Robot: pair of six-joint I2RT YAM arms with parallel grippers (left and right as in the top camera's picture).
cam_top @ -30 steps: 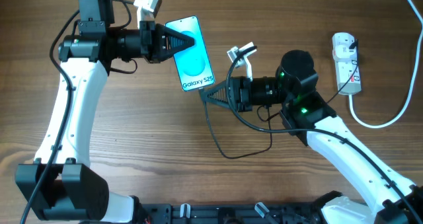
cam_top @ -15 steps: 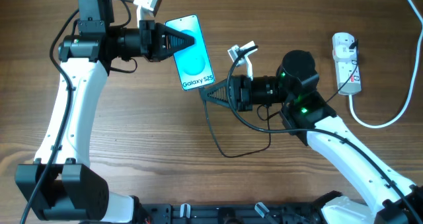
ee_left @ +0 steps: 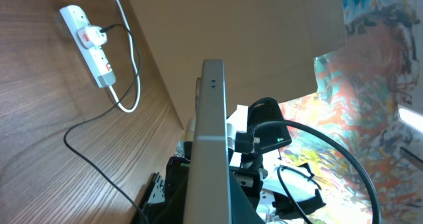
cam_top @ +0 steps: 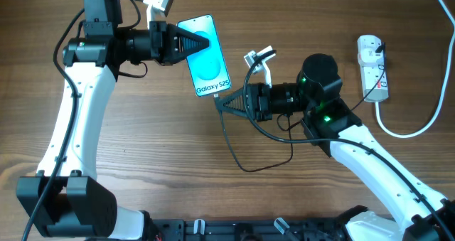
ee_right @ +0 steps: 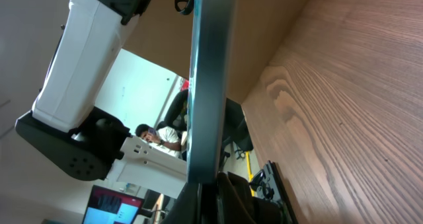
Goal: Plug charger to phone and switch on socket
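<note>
The left arm is folded at the elbow and stretched level toward the phone [cam_top: 207,62] from its left. The left gripper [cam_top: 186,45] is clamped on the phone's left long edge. The right arm is reached in from the phone's lower right, forearm level. The right gripper [cam_top: 220,102] is at the middle of the phone's bottom edge, just below it, fingers pinched on the charger [cam_top: 231,147].
</note>
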